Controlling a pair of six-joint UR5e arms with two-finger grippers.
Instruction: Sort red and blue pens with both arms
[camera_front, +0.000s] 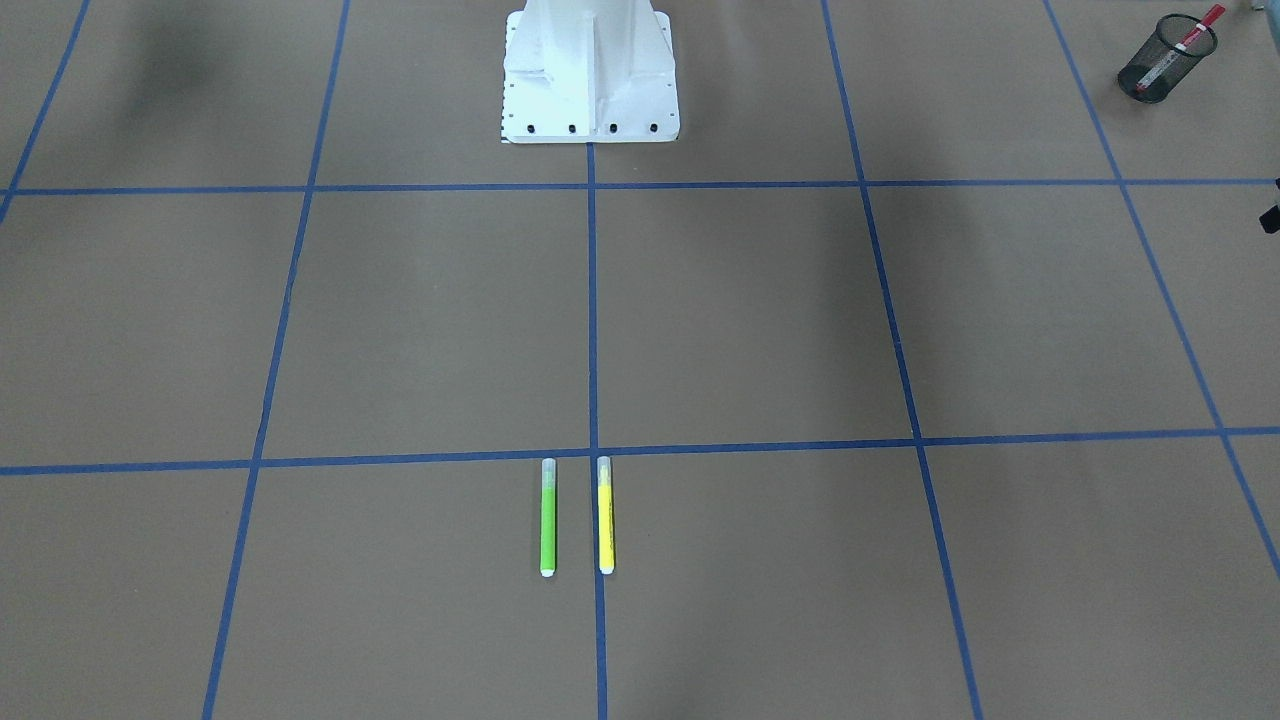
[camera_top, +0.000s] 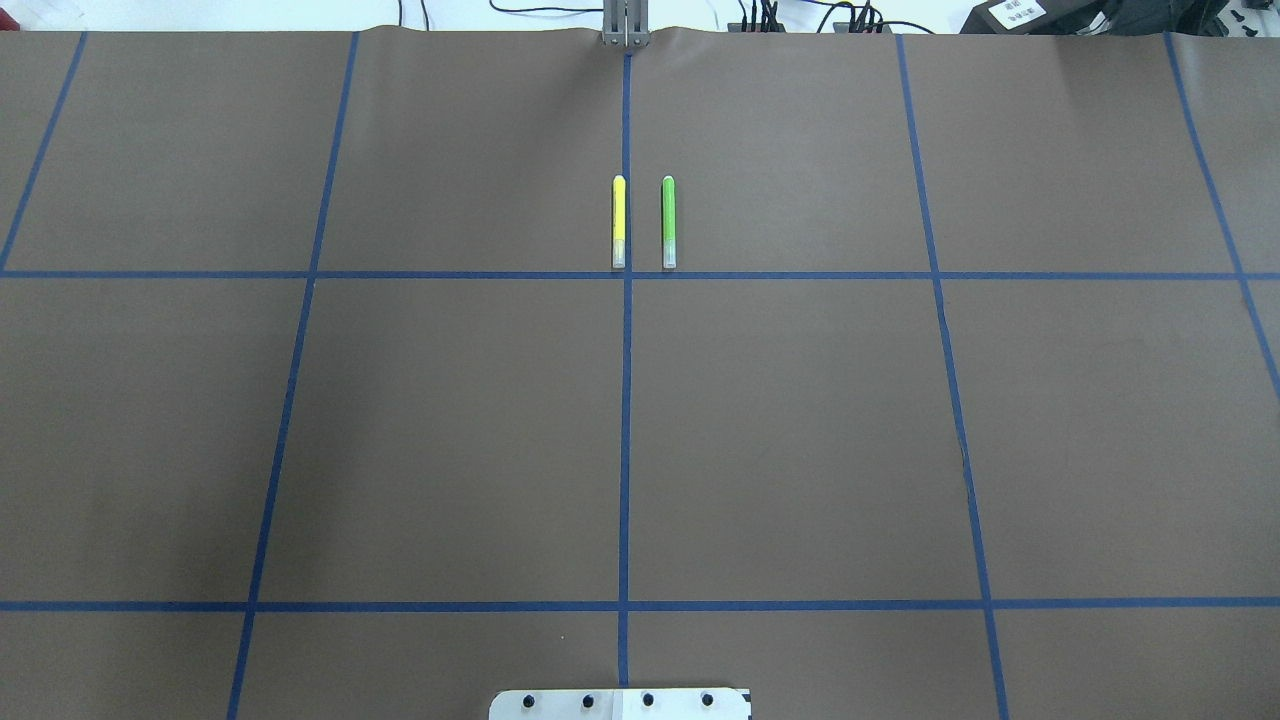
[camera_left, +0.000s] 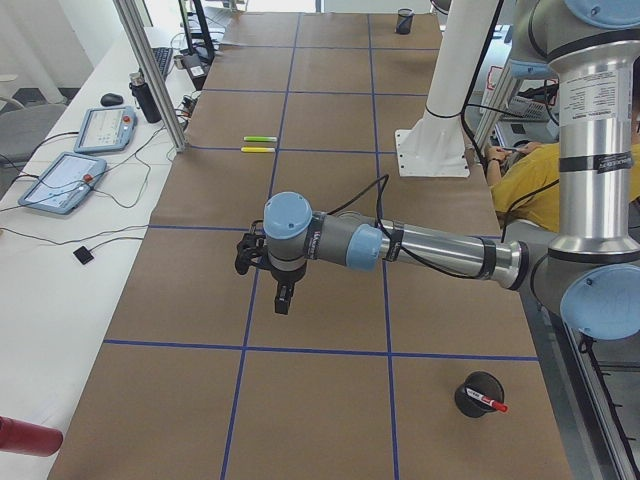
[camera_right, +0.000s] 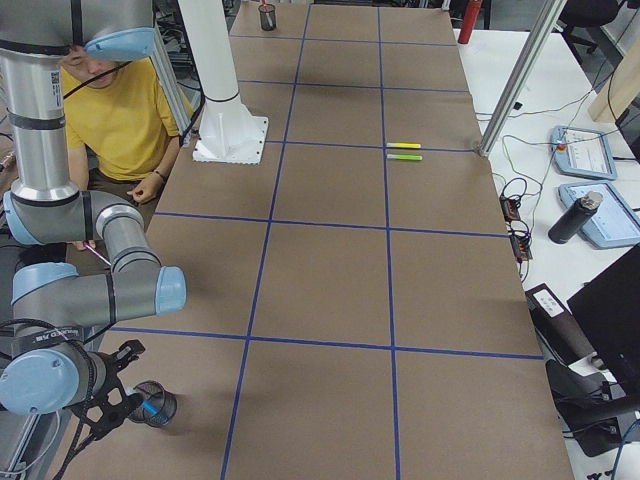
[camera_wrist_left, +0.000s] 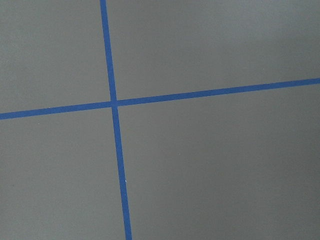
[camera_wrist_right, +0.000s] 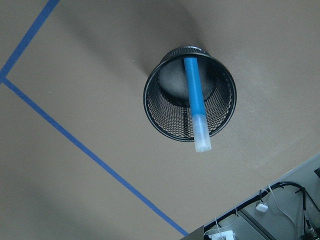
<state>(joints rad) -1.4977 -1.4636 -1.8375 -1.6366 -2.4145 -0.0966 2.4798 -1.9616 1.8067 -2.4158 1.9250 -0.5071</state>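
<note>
The red pen (camera_front: 1187, 42) stands tilted in a black mesh cup (camera_front: 1160, 70) at the table's end on my left side; the exterior left view shows the same red pen (camera_left: 492, 402) in that cup (camera_left: 478, 393). The blue pen (camera_wrist_right: 195, 100) leans inside another mesh cup (camera_wrist_right: 170, 120), clear cap sticking out over the rim. My right gripper (camera_right: 110, 400) hangs just beside that cup (camera_right: 158, 405); it is open. My left gripper (camera_left: 265, 275) hovers over bare table, away from the red pen's cup, open.
A green marker (camera_top: 668, 222) and a yellow marker (camera_top: 619, 222) lie side by side at the far middle of the table. The white robot pedestal (camera_front: 590, 70) stands at the near middle. A person in a yellow shirt (camera_right: 120, 120) sits behind the robot.
</note>
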